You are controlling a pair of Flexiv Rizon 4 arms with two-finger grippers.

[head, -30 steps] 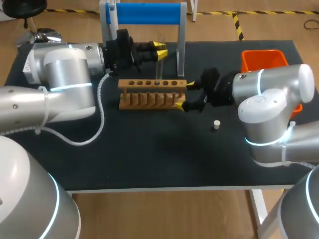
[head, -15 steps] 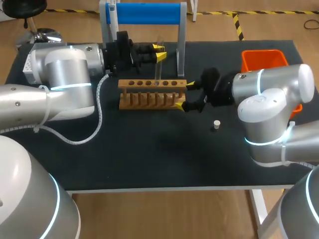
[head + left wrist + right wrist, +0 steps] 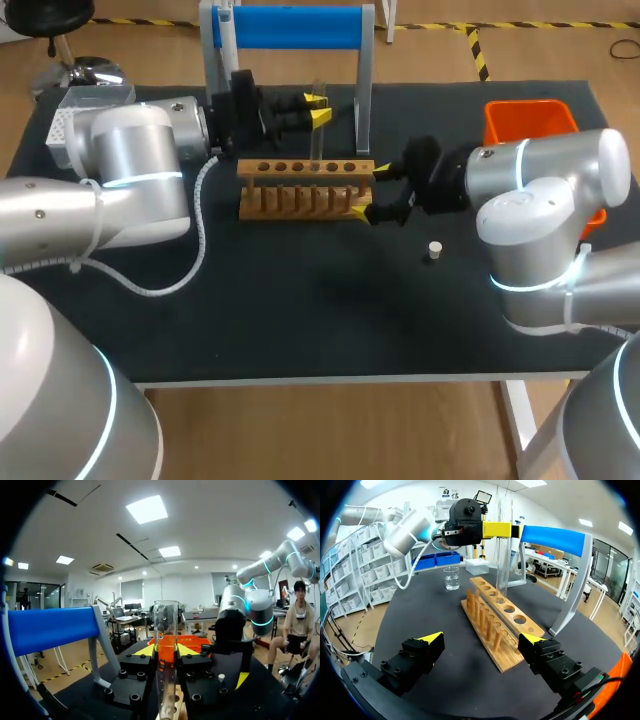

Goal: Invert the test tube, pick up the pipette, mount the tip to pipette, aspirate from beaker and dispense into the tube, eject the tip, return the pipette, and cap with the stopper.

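Clock bearings are taken on the table point(image 3: 300, 310) from the head view, 12 o'clock being the far edge.

1. The left arm point(image 3: 130, 170) enters from 9 o'clock and lies across the far-left part of the table.
2. A beaker point(image 3: 451, 578) shows in the right wrist view only. It stands beyond the rack's far end, below the left arm.
3. The left gripper point(image 3: 319, 107) sits at about 12 o'clock, above the rack. Its yellow-tipped fingers point(image 3: 145, 650) are clamped on the test tube point(image 3: 318, 135), one on each side.
4. The test tube stands upright with its open mouth uppermost. Its lower end is at a hole near the middle of the rack's row. Whether it sits in the hole or just above it cannot be told.
5. A frame with a blue bar point(image 3: 290, 28) stands at 12 o'clock, behind the tube.
6. The wooden rack point(image 3: 300, 195) lies just short of the frame, with its holes in a row running 9 to 3 o'clock.
7. The right gripper point(image 3: 371, 192) is at the rack's 3 o'clock end. Its fingers point(image 3: 431, 639) are spread wide, with the rack's end ahead of the gap. No contact is seen.
8. A white stopper point(image 3: 434, 250) stands on the table at 4 o'clock from the rack, apart from both grippers.
9. An orange bin point(image 3: 530, 118) sits at the far right, at 2 o'clock, partly behind the right arm point(image 3: 540, 200).
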